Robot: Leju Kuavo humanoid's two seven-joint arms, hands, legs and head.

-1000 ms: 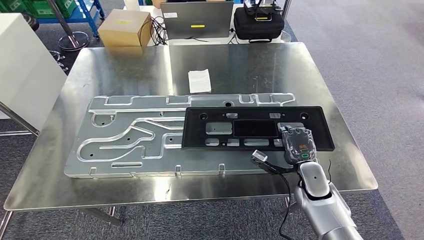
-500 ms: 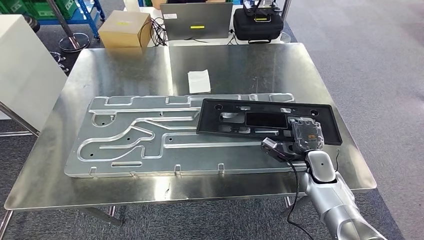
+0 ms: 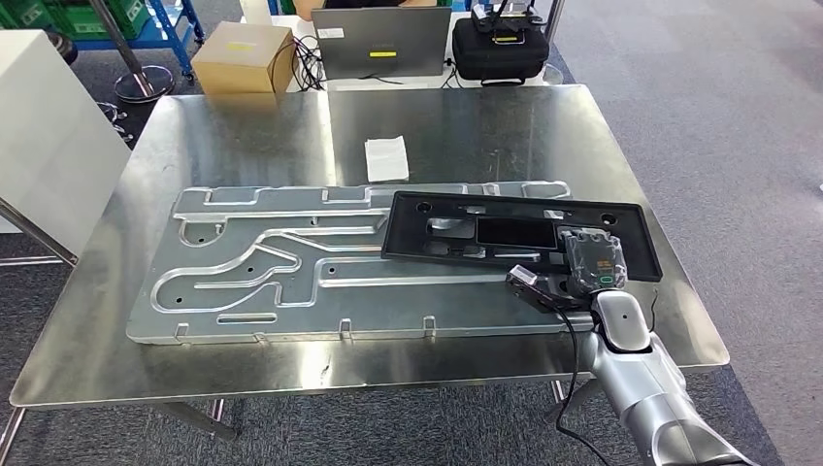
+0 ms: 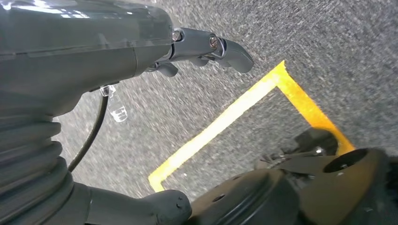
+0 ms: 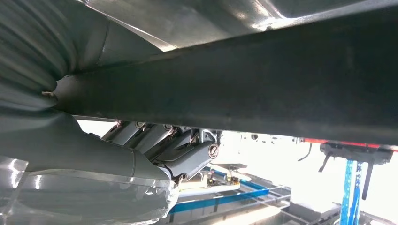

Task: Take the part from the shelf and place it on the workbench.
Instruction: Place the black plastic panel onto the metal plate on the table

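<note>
black part (image 3: 505,236) on workbench (image 3: 243,359), right hand (image 3: 594,260) gripping it

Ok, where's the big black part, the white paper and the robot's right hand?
black part (image 3: 505,233): head view, on the dark panel at its middle.
white paper (image 3: 387,157): head view, on the sheet's middle.
right hand (image 3: 592,260): head view, on its back, gripping the part's near edge.

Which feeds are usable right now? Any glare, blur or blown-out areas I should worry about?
Head view: sharp, with mild glare streaks on the steel workbench; the black part and right hand read clearly. Right wrist view: the part's edge is dark and soft, the background blown out white. Left wrist view: the left hand is fairly sharp and the carpet grainy.
</note>
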